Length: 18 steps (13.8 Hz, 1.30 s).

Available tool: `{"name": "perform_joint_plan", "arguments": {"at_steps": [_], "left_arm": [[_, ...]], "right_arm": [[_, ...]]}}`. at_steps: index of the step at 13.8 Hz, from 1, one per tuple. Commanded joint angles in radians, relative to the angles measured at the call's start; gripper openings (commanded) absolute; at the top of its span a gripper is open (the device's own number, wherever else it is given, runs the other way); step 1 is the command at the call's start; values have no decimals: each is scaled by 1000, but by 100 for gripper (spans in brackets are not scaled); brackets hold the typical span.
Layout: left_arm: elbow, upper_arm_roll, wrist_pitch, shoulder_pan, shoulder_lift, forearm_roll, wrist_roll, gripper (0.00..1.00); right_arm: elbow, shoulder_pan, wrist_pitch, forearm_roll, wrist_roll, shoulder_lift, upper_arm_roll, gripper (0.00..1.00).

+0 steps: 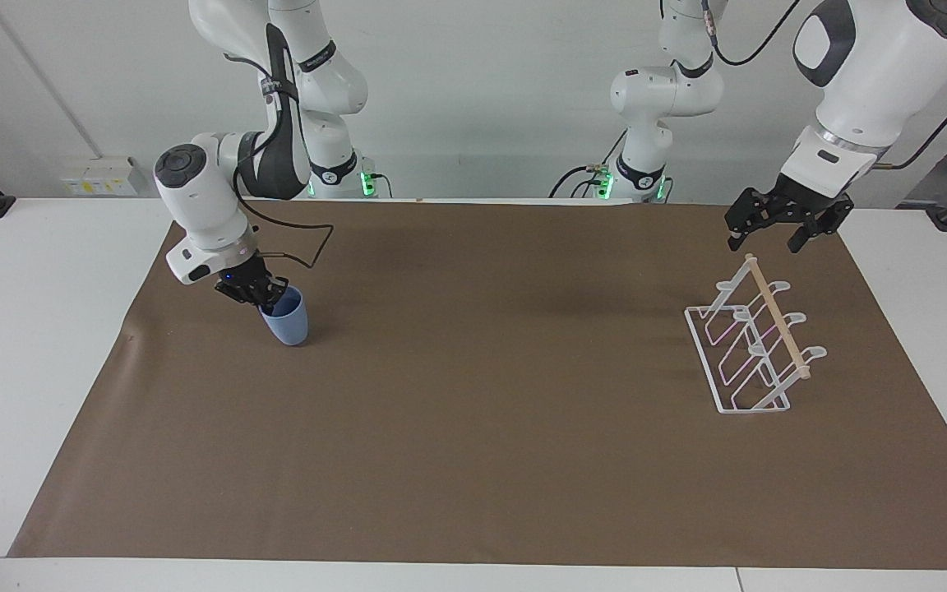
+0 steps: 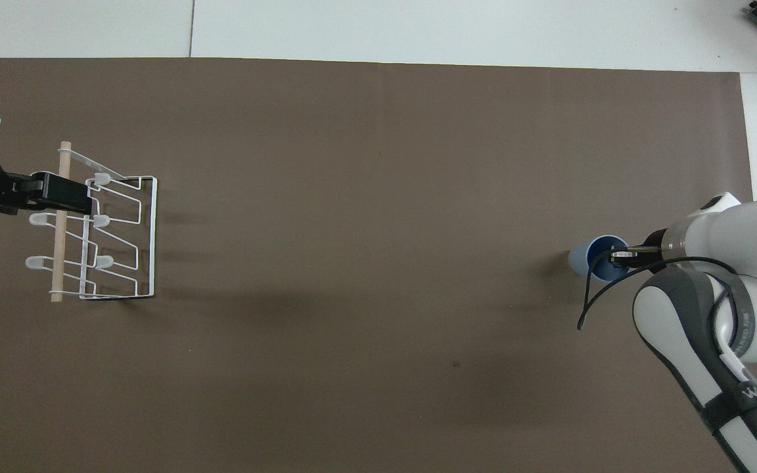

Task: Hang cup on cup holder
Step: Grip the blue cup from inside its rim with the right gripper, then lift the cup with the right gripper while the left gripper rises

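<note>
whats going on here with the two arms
The right gripper is shut on the rim of a light blue cup, which is upright, at the right arm's end of the brown mat. The white wire cup holder stands at the left arm's end with nothing hung on it. The left gripper waits open above it.
</note>
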Motion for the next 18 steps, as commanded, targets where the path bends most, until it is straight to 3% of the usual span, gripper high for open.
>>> {"name": "perform_joint_plan", "arguments": {"at_steps": [1, 6, 12, 16, 18], "left_arm": [[-31, 0, -4, 5, -29, -6, 4, 100], [-31, 2, -4, 5, -28, -6, 4, 100], [-44, 0, -15, 3, -36, -6, -31, 100], [-69, -3, 30, 3, -42, -27, -399, 100], [-74, 2, 47, 11, -46, -158, -611, 100]], "right_arm": [[120, -2, -141, 16, -14, 2, 10, 0], [380, 1, -454, 16, -20, -25, 25, 0], [415, 15, -512, 22, -35, -130, 68, 0], [415, 14, -534, 164, -51, -140, 67, 0], [414, 17, -526, 235, -58, -140, 70, 0]]}}
